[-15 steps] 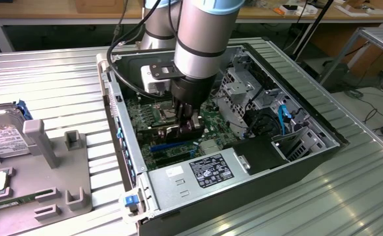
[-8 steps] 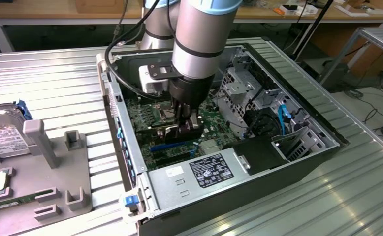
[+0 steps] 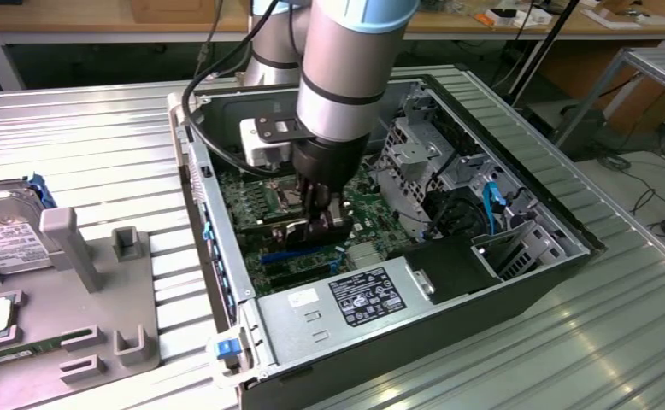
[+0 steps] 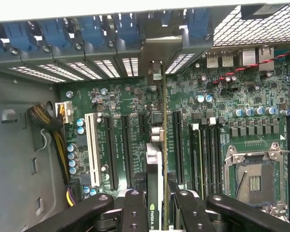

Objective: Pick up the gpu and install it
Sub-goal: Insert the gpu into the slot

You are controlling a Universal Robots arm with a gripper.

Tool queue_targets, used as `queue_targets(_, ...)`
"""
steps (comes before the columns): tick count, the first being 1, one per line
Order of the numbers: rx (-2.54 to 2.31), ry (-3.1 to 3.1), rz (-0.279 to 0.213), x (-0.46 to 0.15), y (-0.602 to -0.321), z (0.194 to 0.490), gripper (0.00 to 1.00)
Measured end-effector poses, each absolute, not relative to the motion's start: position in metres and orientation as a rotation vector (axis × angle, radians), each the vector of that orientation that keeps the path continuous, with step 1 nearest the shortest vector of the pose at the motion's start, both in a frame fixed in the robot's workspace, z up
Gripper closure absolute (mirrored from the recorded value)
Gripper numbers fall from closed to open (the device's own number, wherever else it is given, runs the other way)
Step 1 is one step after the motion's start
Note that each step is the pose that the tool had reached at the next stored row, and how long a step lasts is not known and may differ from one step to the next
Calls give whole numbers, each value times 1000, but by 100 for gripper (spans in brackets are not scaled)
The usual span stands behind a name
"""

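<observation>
Item: gpu (image 4: 154, 174), flat green circuit card with black shroud.
Location: edge-down inside open grey metal computer case (image 3: 469, 325), middle, over green motherboard (image 4: 222, 96) slots.
Black gripper (image 4: 158, 197) pinches card faces.
Handling, judged: rigid, moderate weight, fragile. Grip shroud, avoid connector edge.

Exterior high oblique, wrist close over motherboard (image 4: 222, 96)

The gpu (image 4: 154, 166) stands upright inside the case (image 3: 203, 209).
</observation>
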State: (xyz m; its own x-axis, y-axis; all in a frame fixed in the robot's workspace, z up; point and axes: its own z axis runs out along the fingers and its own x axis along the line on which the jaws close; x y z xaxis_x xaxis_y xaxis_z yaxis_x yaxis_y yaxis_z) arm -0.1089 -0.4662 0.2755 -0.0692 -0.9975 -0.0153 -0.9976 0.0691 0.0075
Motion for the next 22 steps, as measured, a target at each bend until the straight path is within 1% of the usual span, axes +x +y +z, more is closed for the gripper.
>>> queue_targets(22, -2184, 2247, 31, -114, -464, 270, 73)
